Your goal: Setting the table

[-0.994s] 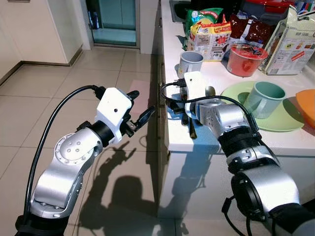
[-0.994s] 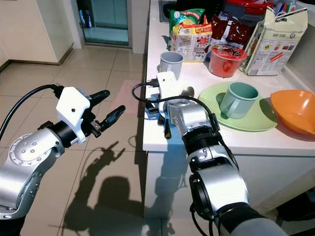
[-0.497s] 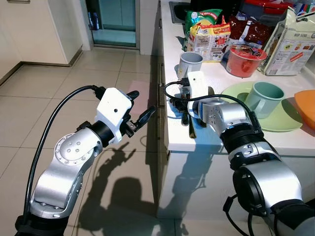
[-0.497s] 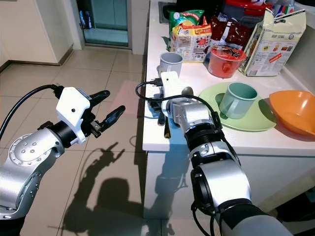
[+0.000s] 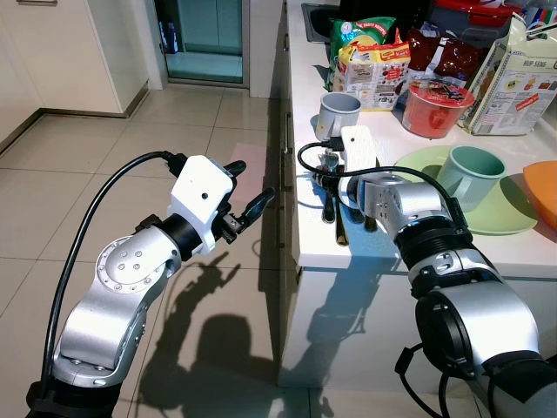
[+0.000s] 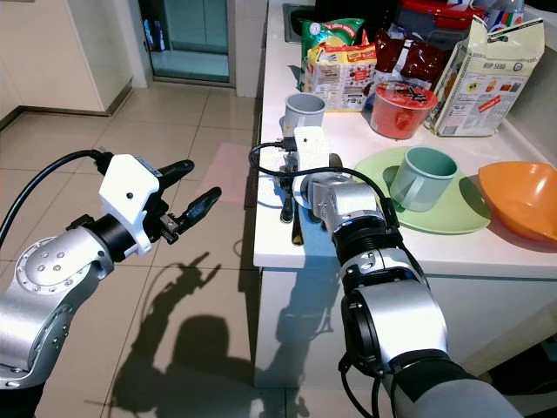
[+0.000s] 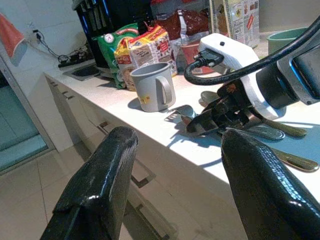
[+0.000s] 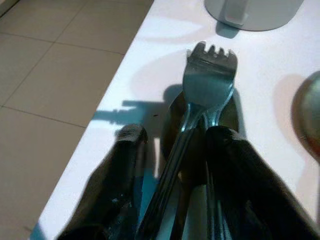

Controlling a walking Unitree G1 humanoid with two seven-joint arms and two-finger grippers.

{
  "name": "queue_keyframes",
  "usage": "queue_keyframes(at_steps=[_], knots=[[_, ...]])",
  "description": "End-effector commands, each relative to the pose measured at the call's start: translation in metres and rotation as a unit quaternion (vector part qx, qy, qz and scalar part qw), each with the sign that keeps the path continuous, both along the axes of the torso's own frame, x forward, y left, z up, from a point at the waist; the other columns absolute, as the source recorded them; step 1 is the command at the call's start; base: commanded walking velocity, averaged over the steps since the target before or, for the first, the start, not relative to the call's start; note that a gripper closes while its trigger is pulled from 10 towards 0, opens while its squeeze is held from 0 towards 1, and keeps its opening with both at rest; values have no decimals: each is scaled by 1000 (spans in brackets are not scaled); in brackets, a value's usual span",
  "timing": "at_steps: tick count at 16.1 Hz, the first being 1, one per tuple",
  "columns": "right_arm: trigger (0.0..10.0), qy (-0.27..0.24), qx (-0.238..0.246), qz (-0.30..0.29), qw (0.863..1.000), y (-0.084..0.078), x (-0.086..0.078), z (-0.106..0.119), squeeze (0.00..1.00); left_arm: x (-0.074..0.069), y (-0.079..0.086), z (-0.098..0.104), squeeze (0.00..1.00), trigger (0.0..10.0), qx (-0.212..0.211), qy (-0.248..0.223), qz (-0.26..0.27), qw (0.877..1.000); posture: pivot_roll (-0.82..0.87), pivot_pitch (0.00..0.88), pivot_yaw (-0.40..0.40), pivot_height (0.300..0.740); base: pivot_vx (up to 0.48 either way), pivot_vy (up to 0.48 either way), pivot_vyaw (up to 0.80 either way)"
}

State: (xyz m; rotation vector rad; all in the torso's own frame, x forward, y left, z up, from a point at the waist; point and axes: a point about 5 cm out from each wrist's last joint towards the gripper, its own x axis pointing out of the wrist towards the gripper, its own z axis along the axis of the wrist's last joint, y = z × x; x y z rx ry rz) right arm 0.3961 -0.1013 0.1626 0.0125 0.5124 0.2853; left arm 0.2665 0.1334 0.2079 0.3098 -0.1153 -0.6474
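Fork (image 8: 200, 95) lies on the white counter (image 6: 278, 248) near its front-left edge, tines toward the grey mug (image 6: 304, 111), stacked over a spoon (image 8: 172, 125) whose bowl shows beneath the tines. A second spoon bowl (image 8: 307, 117) sits just beside, at about 3 o'clock from the fork head in the wrist picture.

Right gripper (image 8: 172, 150) is lowered over the cutlery, its two black fingers (image 8: 120, 165) parted and straddling the fork handle, one on each side. Contact with the handle: cannot tell; fingers not closed on it.

Grey mug stands upright at 12 o'clock from the cutlery. Green plate (image 6: 452, 218) lies at 3 o'clock from it and carries a teal mug (image 6: 418, 177). Orange bowl (image 6: 520, 198) is further on at 3 o'clock, at the counter's right end. Red bowl (image 6: 403, 107) and snack packets (image 6: 335, 61) stand at the back, at about 1 o'clock.

Left gripper (image 5: 246, 187) hovers over the tiled floor (image 5: 104, 165), well apart from the counter, at 9 o'clock from the cutlery, fingers spread wide, holding nothing.
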Motion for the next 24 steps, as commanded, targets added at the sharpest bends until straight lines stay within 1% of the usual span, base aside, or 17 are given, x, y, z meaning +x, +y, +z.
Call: queue_keyframes(at_steps=[1,7,9,10,14,15,20,21,22,23,24], knots=[[0,31,3,-17,999,-9,-3,-11,0,-4,-4,2,0,10000,6,-8,-13,1000,30,0,-61,740,0,0,0],[0,17,22,-30,999,-13,0,-5,0,-4,-4,3,0,10000,4,-13,-11,1000,32,0,-65,740,0,0,0],[0,1,35,-36,999,-15,3,3,0,-3,-3,4,0,10000,3,-15,-7,1000,32,0,-65,740,0,0,0],[0,-10,42,-39,998,-16,5,11,0,-3,-3,4,0,10000,2,-17,-6,1000,32,0,-65,740,0,0,0],[0,-40,49,-45,997,-20,7,32,0,-2,-2,6,0,10000,0,-20,-4,1000,32,0,-65,740,0,0,0],[0,-56,50,-47,996,-22,6,43,0,-2,-2,6,0,10000,-1,-22,-4,1000,32,0,-65,740,0,0,0],[0,-86,62,-48,993,-27,1,63,0,-2,-2,7,0,10000,-1,-22,-6,1000,31,0,-61,740,0,0,0],[0,-97,66,-46,992,-29,-2,68,0,-2,-2,7,0,10000,-1,-22,-6,1000,31,0,-61,740,0,0,0],[0,-94,58,-45,993,-31,-5,68,0,-2,-2,7,0,10000,-1,-22,-5,1000,31,0,-61,740,0,0,0],[10000,-77,34,-33,996,-34,-10,62,0,-2,-2,7,0,10000,0,-22,-6,1000,31,0,-61,740,0,0,0],[10000,-66,36,-18,997,-34,-12,59,47,-2,-2,7,0,10000,0,-21,-7,1000,28,0,-56,740,0,0,0]])
